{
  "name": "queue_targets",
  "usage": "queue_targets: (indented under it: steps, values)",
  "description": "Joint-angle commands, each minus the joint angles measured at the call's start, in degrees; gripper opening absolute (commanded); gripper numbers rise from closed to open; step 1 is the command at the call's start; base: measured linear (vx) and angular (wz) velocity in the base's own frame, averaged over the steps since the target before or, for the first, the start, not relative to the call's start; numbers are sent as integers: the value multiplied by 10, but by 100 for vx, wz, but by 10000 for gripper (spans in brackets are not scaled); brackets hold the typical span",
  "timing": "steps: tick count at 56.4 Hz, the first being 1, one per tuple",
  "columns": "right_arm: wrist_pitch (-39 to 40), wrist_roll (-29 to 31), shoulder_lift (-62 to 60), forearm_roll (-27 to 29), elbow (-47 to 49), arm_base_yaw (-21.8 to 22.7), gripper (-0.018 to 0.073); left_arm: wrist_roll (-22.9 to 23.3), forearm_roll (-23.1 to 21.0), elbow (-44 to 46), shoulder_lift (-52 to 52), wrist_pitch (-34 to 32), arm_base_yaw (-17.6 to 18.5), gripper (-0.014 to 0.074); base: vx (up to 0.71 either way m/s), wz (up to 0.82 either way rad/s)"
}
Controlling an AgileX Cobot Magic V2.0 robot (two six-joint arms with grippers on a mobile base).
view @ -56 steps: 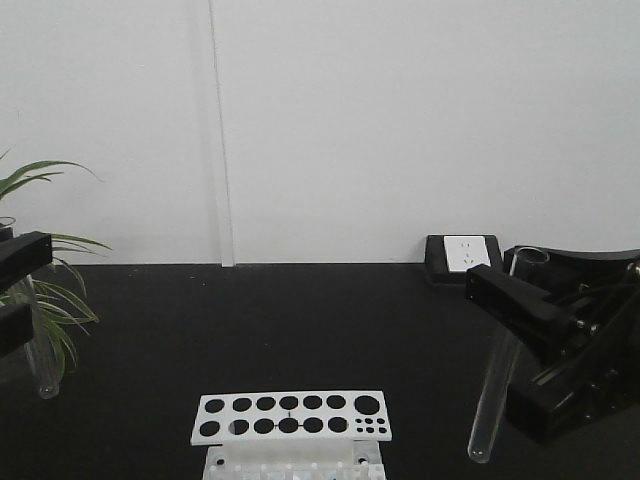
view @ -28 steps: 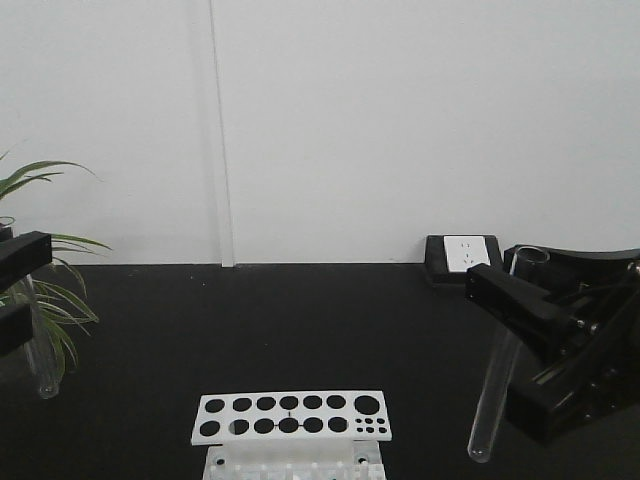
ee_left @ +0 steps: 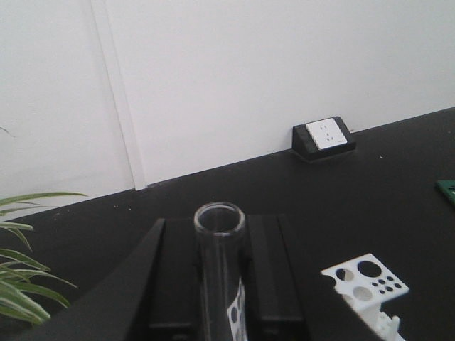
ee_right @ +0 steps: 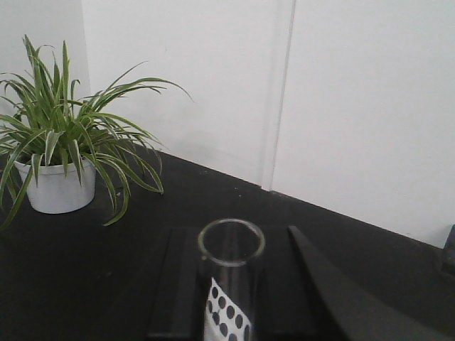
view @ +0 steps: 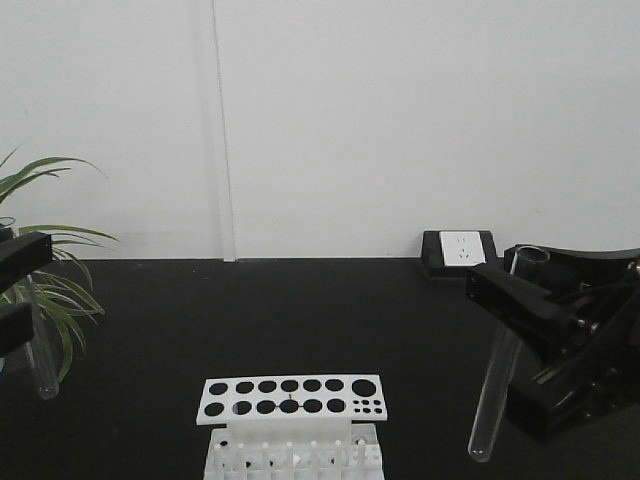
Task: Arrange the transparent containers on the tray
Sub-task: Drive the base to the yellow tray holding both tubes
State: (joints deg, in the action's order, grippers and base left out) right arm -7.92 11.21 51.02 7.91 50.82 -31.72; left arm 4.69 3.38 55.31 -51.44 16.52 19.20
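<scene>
Two transparent containers show, both clear glass test tubes. My left gripper (view: 18, 290) at the left edge is shut on one tube (view: 40, 350), which hangs upright with its round bottom down. In the left wrist view its open rim (ee_left: 220, 220) stands between the black fingers (ee_left: 178, 277). My right gripper (view: 500, 345) is shut on the other tube (view: 495, 390), which is slightly tilted above the black table. Its rim (ee_right: 231, 241) shows between the fingers (ee_right: 284, 284) in the right wrist view. The tray is the white perforated rack.
A white perforated rack (view: 290, 397) stands at the front middle of the black table (view: 300, 320). It also shows in the left wrist view (ee_left: 366, 278). A potted plant (view: 45, 290) is at the left. A power socket (view: 462, 250) sits by the white wall.
The rack, socket and plant sit slightly higher in the front view, and more of the rack shows. Both grippers keep their tubes and their places in the frame.
</scene>
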Motion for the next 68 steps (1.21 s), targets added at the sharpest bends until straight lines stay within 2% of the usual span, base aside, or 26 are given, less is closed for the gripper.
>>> queue_targets:
  steps: [1, 68]
  values:
    - [51, 4, -7, -3, 16, 3, -9, 3, -4, 18, 7, -49, 4, -3, -15, -1]
    - [42, 4, -7, -3, 16, 3, -9, 3, -4, 18, 7, -49, 4, -3, -25, 7]
